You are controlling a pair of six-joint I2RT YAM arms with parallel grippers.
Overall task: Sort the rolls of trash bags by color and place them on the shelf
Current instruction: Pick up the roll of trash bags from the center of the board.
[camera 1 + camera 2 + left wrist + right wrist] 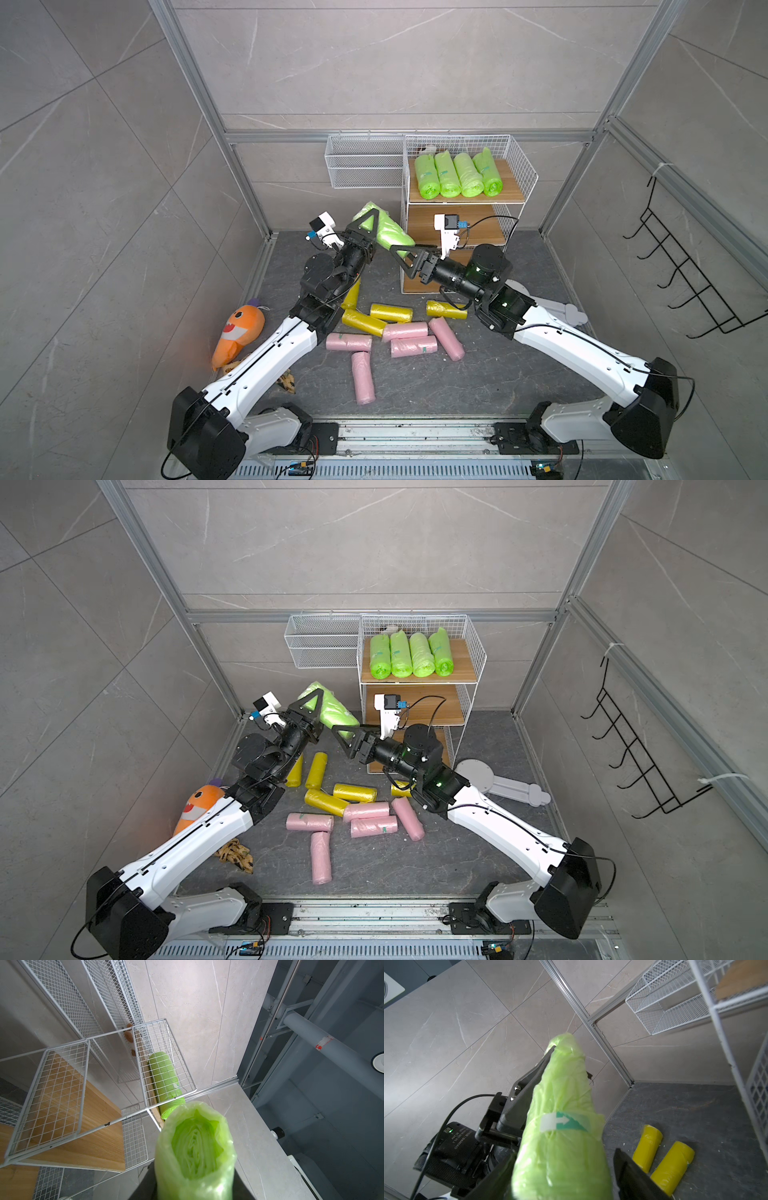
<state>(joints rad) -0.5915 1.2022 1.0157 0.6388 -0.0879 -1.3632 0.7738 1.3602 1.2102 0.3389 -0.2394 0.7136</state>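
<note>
Left hand (373, 219): clamped on green roll (390, 235), aloft beside the shelf (467, 200).
Right hand (398, 254): jaws apart astride roll's other end, one finger clear.
Top tier: four green rolls (457, 176).
Desk (498, 374): yellow rolls (390, 312), pink rolls (405, 331) loose.

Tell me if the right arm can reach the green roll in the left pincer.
Probably yes: the right pincer has its open jaws either side of the green roll, clear of the left pincer; nothing lies between.

There are green rolls (449, 176), yellow rolls (390, 312), pink rolls (348, 342), a white shelf (519, 164).
</note>
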